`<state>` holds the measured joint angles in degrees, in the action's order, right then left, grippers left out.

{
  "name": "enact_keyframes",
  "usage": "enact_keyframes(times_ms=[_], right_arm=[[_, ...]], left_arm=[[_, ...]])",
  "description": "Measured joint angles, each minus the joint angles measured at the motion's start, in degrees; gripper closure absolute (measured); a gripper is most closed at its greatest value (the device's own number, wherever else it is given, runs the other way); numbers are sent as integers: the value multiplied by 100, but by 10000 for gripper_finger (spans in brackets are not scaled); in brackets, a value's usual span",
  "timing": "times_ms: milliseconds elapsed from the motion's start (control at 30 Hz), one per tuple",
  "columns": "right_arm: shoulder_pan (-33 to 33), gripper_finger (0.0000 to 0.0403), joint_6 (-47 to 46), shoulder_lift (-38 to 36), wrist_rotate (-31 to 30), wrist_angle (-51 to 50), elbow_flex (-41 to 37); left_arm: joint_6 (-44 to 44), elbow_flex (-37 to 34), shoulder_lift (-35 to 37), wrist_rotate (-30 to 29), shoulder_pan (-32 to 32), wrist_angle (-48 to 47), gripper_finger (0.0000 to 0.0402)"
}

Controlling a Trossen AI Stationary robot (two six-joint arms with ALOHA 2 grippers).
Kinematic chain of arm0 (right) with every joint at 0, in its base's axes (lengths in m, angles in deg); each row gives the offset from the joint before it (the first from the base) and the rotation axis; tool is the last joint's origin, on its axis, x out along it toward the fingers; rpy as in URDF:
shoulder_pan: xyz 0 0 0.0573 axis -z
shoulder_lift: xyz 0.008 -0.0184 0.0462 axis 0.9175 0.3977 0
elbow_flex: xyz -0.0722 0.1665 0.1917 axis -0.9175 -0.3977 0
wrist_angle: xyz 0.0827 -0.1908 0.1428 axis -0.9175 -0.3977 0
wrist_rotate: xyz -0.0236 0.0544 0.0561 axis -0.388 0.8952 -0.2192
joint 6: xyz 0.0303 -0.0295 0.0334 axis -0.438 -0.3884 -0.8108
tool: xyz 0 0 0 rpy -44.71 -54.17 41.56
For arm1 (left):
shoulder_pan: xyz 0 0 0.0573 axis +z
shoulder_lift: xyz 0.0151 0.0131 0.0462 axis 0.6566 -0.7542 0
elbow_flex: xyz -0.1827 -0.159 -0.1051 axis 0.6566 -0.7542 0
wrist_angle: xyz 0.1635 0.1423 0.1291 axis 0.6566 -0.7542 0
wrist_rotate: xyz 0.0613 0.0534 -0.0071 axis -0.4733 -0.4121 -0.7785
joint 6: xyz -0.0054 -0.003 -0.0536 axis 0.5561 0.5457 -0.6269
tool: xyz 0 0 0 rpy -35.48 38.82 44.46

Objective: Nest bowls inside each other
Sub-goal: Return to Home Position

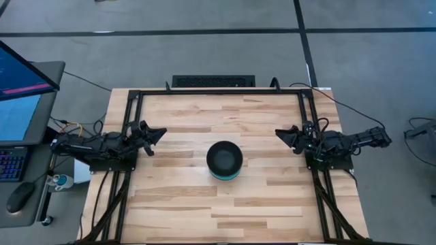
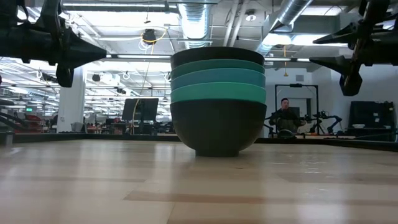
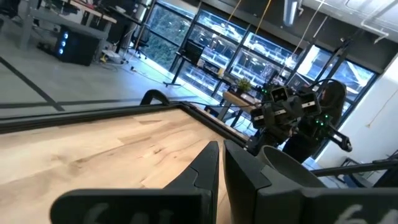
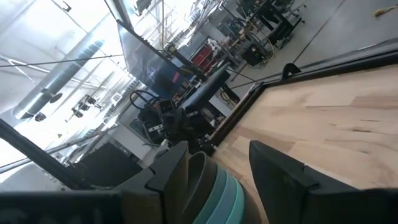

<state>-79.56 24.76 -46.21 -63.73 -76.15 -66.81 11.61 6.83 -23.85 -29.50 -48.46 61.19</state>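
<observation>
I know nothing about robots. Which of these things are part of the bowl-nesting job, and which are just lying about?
Part of the job: stack of nested bowls, left gripper, right gripper.
Just lying about: monitor, keyboard and mouse on the side desk; person in the background.

No legible text, label, brand or number in any view. Monitor (image 1: 24, 71) at high view's left edge: screen content too small to read.

Two black bowls (image 2: 217, 127), three blue-green bowls (image 2: 217, 79), two tools (image 1: 155, 134)
</observation>
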Motion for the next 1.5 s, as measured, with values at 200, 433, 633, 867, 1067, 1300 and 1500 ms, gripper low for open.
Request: enact_keyframes(times_ms=[200,433,633,867,1067,1300,1500], right_arm=[[-1,211,0,0,0,0,0],[0,210,-2,0,0,0,2],[0,211,-2,0,0,-1,2],[0,210,-2,0,-2,-2,2],[0,211,-2,0,-2,-2,2],[0,211,-2,0,-4,-2,2],[0,209,-2,0,-4,-2,2]], left_arm=[[31,0,0,0,0,-1,388],[77,-1,0,2,0,-1,388],[91,0,0,4,0,-1,388],[91,0,0,7,0,-1,388],[91,0,0,15,0,-3,388],[93,-1,0,24,0,-3,388],[93,0,0,24,0,-3,388]])
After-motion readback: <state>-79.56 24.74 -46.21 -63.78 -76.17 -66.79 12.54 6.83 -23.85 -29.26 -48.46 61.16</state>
